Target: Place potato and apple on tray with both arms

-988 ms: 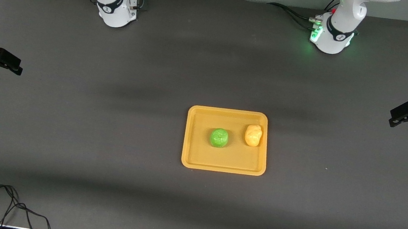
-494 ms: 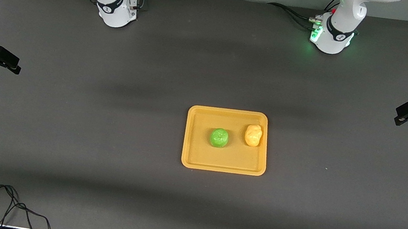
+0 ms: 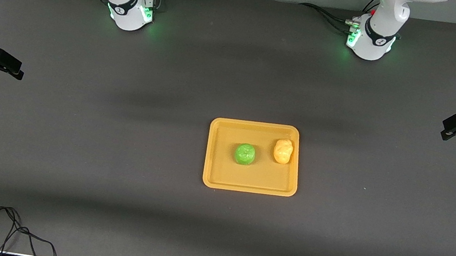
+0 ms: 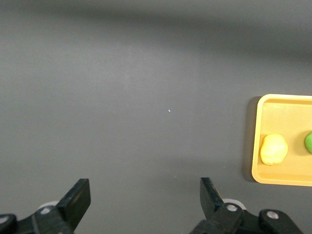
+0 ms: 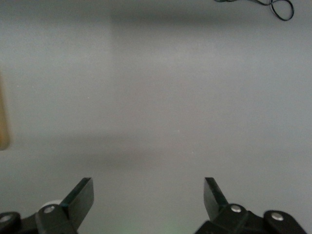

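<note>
Front view shows the apple (image 3: 245, 154) and the potato (image 3: 283, 150) both lying on the tray (image 3: 214, 162) at the frame's centre, apart from each other. The left gripper (image 3: 451, 128) hangs at the frame's right edge, the right gripper (image 3: 9, 67) at its left edge; each wrist view shows its fingers spread wide with nothing between them. Placing looks finished, so the sound course is to keep both arms clear of the tray.

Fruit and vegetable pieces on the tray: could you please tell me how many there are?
2. The apple lies near the middle of the tray; the potato lies beside it, toward the left arm's end. Nothing appears hidden.
</note>
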